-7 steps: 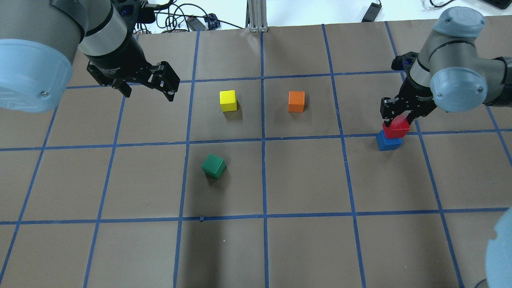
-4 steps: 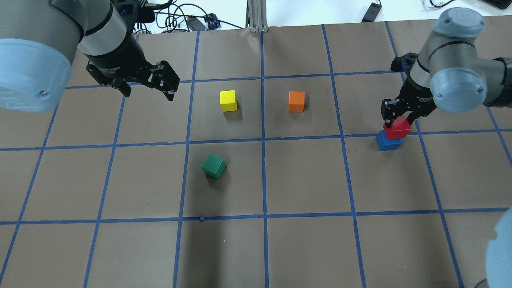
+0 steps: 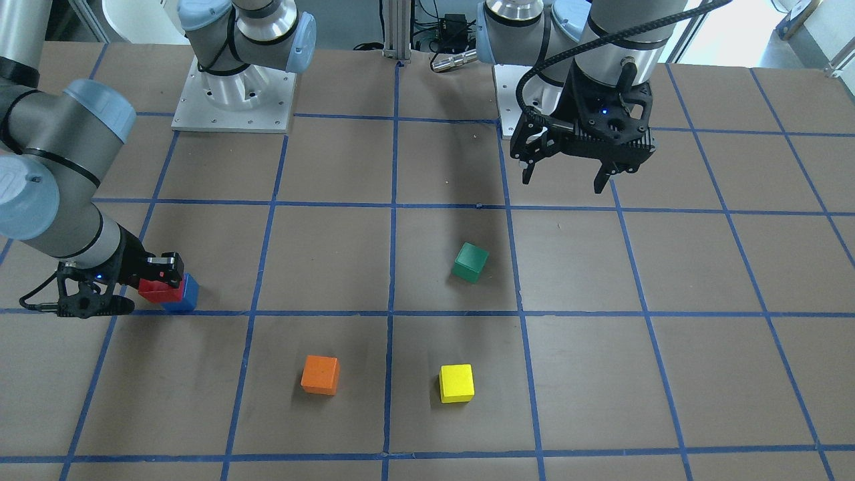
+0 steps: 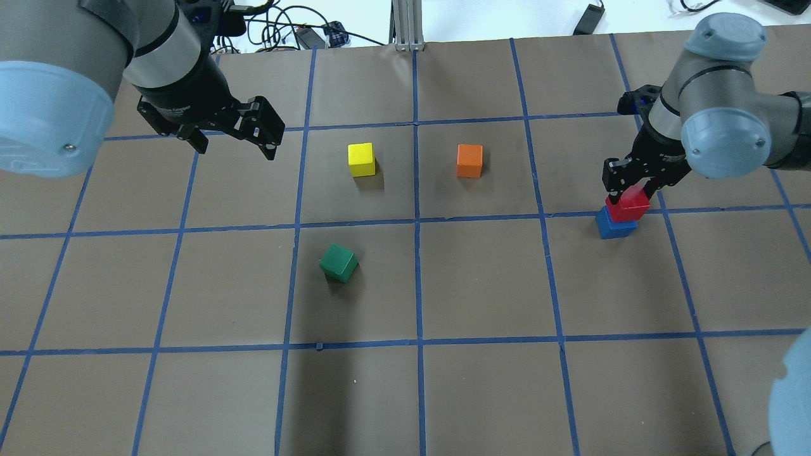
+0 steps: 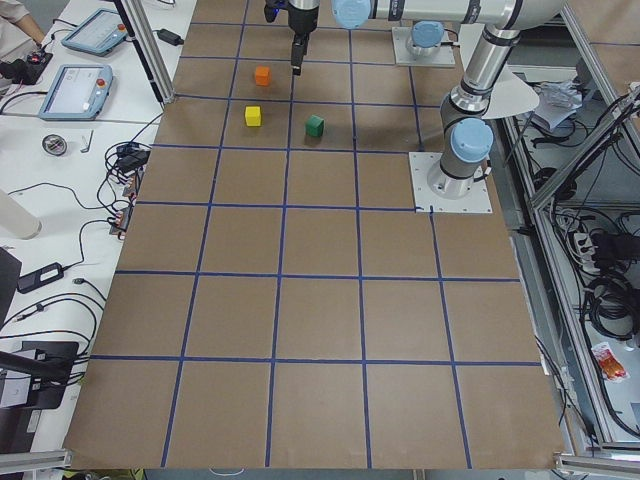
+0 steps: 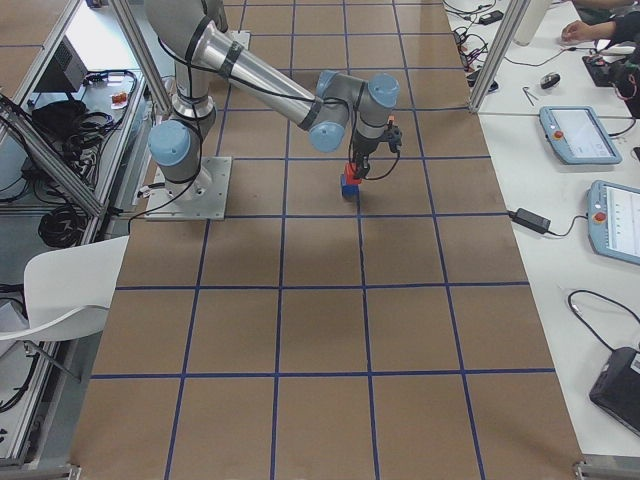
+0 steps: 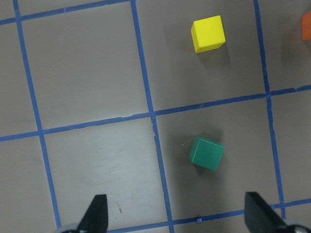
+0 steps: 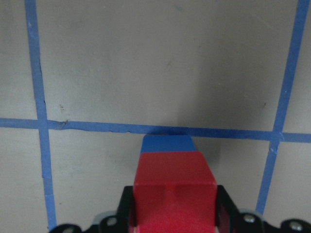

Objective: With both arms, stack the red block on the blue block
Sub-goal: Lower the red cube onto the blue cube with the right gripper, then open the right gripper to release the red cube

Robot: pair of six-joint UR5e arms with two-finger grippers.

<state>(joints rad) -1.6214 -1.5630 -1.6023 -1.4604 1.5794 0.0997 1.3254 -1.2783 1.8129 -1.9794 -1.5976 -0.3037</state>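
Red block (image 4: pixel 628 204) sits on top of the blue block (image 4: pixel 613 225), offset slightly toward 1 o'clock in the overhead view. The stack stands near the 3 o'clock side of the table (image 4: pixel 481 285), and the right gripper (image 4: pixel 631 191) has its fingers pinching the red block on two opposite faces. Left gripper (image 4: pixel 236 151) hangs above the table toward 10 o'clock, fingers spread wide and holding nothing, with the yellow block (image 4: pixel 361 159) at its 3 o'clock, the orange block (image 4: pixel 469 160) beyond that, and the green block (image 4: pixel 339 263) at its 4 o'clock.
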